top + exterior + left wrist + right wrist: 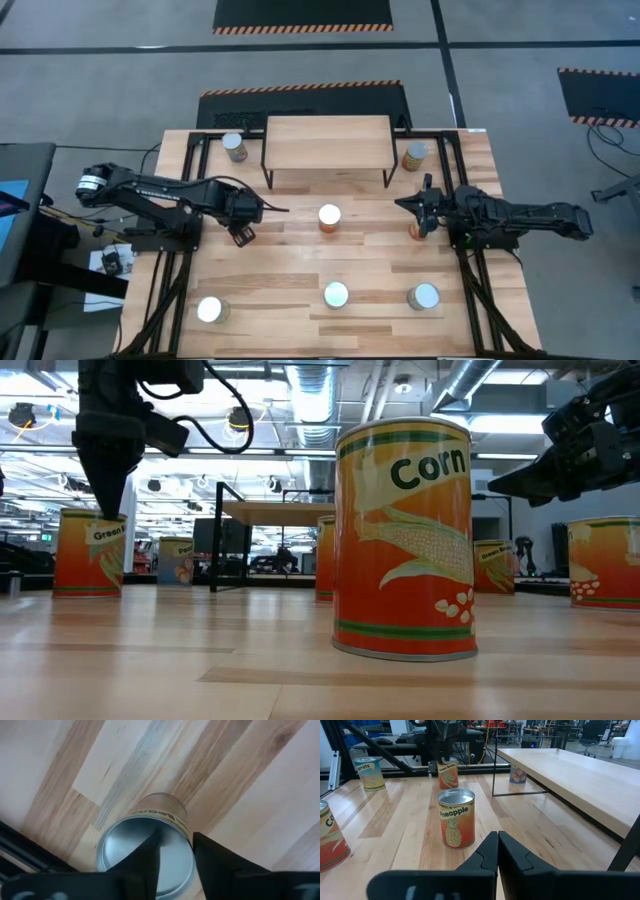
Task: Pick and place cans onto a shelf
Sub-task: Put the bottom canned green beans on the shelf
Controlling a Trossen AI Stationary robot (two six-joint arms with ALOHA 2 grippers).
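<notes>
Right now we are hanging our left hand (pixel 172 852) straight above an upright green-bean can (pixel 145 845), fingers parted but not yet around it; the shelf (pixel 328 141) is lying beyond, further up the counter (pixel 270 265). Our right hand (pixel 497 852) is waiting pinched shut.

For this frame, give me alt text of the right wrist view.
The right gripper, fingers shut, points at a pineapple can standing on the wooden table. Beyond stand three more cans; the empty shelf is alongside.
</notes>
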